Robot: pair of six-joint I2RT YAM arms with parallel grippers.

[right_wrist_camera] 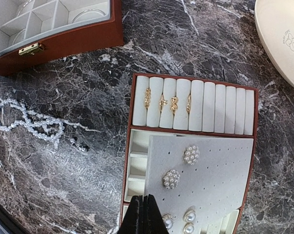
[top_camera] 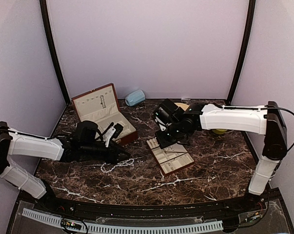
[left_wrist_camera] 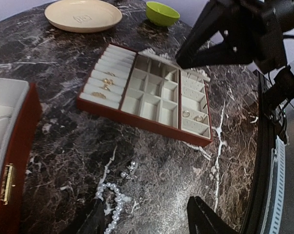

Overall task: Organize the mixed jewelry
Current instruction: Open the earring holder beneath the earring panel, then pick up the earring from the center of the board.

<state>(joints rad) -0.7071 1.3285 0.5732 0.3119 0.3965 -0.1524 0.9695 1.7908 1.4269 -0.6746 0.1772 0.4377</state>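
My left gripper (left_wrist_camera: 149, 220) hangs with jaws apart astride the pearl strand (left_wrist_camera: 112, 202), which lies just left of the slotted tray (left_wrist_camera: 137, 118); advise descending squarely onto the bunched loop before closing; my right gripper (right_wrist_camera: 142, 214) is pressed together over that tray.

On the table (top_camera: 210, 165), the box (top_camera: 95, 105) stands left of centre, with the tray (top_camera: 170, 158) to its right. The strand (top_camera: 118, 165) lies in front of the box and left of the tray, an earring (right_wrist_camera: 78, 145) just beside it. Four rings (right_wrist_camera: 167, 103) sit in the tray's slots. A card (right_wrist_camera: 200, 170) of earrings (right_wrist_camera: 171, 179) hangs over its compartments. The plate (left_wrist_camera: 83, 14) lies behind the tray, the bowl (left_wrist_camera: 162, 13) to the tray's right.
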